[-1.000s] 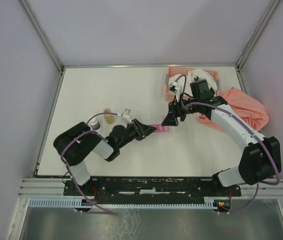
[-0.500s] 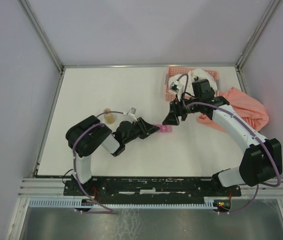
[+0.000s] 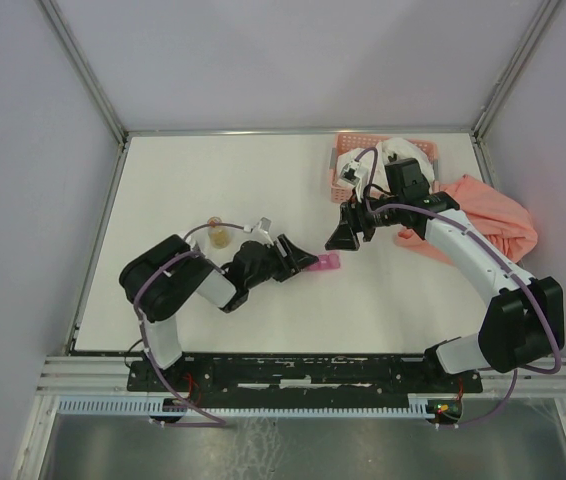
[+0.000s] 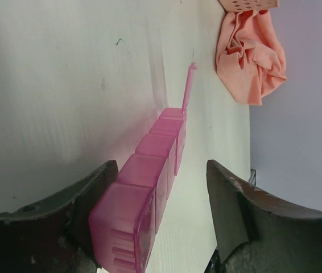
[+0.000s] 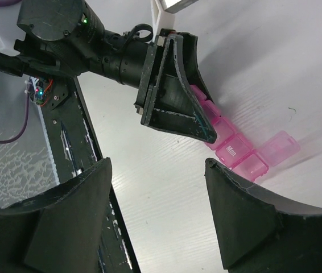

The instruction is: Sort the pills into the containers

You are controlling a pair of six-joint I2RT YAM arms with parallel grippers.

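While open, left claw (image 4: 161, 170) astride containers (image 4: 143, 172).

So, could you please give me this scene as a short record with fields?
Organizer: slim magenta-pink plastic pill-organizer strip, lying flat on the white table
Lids: far-end lid open; the others look shut
Left jaws: open, straddling the strip's near end
Right jaws: open, empty, near the strip's open end
Pills: none visible
Elsewhere: small amber bottle, salmon-orange lattice basket, peach cloth
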